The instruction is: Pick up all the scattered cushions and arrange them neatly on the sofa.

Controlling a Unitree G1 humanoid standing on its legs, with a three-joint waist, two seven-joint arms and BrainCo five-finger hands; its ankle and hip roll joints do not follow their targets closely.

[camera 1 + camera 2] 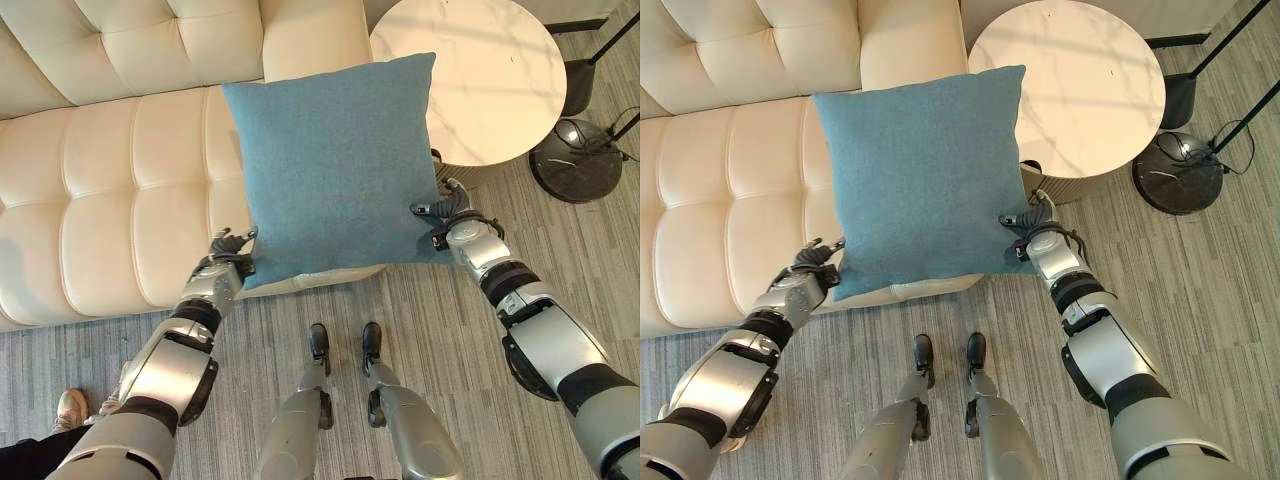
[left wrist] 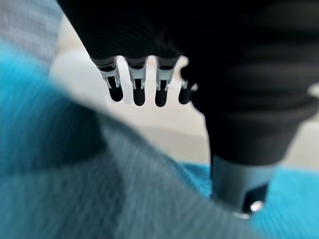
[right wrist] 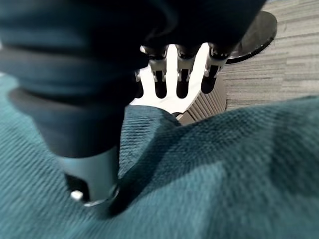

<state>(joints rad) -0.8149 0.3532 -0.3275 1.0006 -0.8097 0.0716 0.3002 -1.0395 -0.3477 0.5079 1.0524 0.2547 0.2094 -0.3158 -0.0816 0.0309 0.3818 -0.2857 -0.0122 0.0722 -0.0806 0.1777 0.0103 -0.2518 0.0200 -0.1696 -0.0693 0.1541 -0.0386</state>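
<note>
Step in hand, by the look of it: carrying one cushion to the sofa, w/ the set-down not yet done. The cushion is a blue square, held up flat toward the head camera between both hands, in front of the sofa's seat edge and overlapping the seat, the sofa's right arm and a bit of the round white side table to the right. Left hand is at the cushion's lower left corner; in the left wrist view the thumb presses on the blue cloth while the fingers stick out straight past the edge, so it reads as a thumb-pinch on the corner, tho how firm can't be told. Right hand is at the lower right edge, same pattern in its wrist view: thumb down on the fabric, fingers straight beyond it w/ the table and floor showing past them. So the cushion hangs from its bottom corners, top edge free and unsupported. Next move likely calls for the left hand to swing right, turning and tilting the cushion, then laying or leaning it vs the backrest before letting go. A dark lamp base stands on the floor right of the table, well apart from the hands. A person's shoe shows at lower left on the floor.
</note>
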